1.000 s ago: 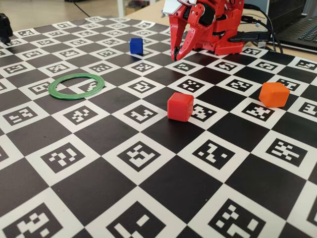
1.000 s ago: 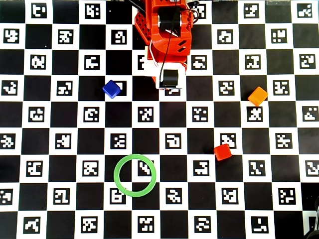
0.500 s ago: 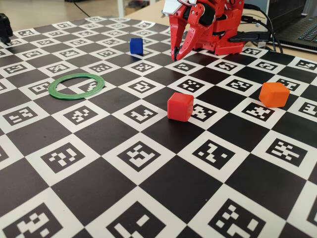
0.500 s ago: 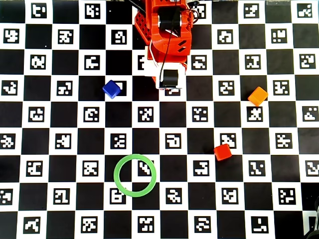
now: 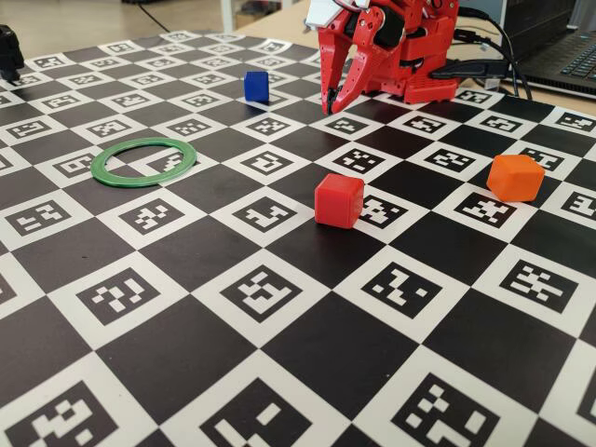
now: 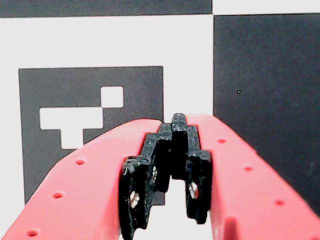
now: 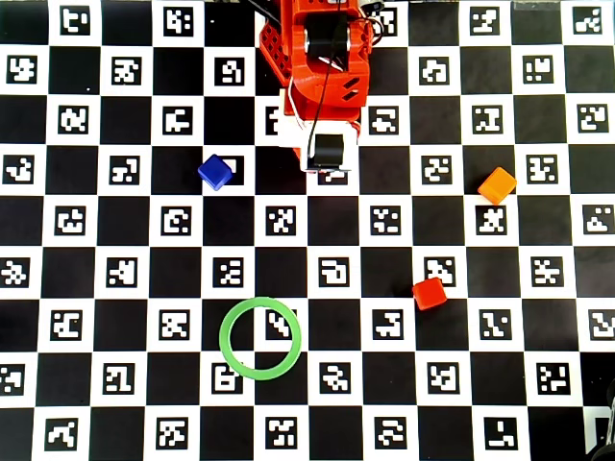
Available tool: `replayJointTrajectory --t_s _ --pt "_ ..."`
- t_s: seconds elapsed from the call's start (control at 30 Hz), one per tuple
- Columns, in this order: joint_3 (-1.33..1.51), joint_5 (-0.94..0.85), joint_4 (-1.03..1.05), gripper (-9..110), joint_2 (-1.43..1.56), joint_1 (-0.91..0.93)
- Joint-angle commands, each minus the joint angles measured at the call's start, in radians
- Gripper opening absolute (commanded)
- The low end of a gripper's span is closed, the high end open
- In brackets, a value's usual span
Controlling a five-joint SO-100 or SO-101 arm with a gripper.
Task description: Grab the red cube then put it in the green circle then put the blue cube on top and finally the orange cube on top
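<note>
The red cube (image 5: 338, 200) (image 7: 429, 293) rests on the checkered mat, right of centre. Left of it lies the flat green circle (image 5: 97, 166) (image 7: 223, 338), hollow with nothing inside. At the back left, near the arm, sits the blue cube (image 5: 255, 86) (image 7: 215, 172). The orange cube (image 5: 515, 177) (image 7: 497, 184) is off to the right. My red gripper (image 5: 330, 107) (image 6: 177, 120) hangs folded by the arm's base, tips pointing down just above the mat. It is shut on nothing and far from every cube.
The arm's base (image 7: 322, 58) stands at the mat's back middle. A laptop (image 5: 568, 56) and cables (image 5: 475, 67) lie behind it at the right. A dark object (image 5: 9, 51) sits at the far back left corner.
</note>
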Motion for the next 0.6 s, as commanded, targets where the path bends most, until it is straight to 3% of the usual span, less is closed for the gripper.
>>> replayJointTrajectory --t_s 0.0,0.57 --pt "0.057 -0.005 0.069 -6 0.049 -0.003" --pt "0.057 0.008 0.069 -6 0.049 -0.002"
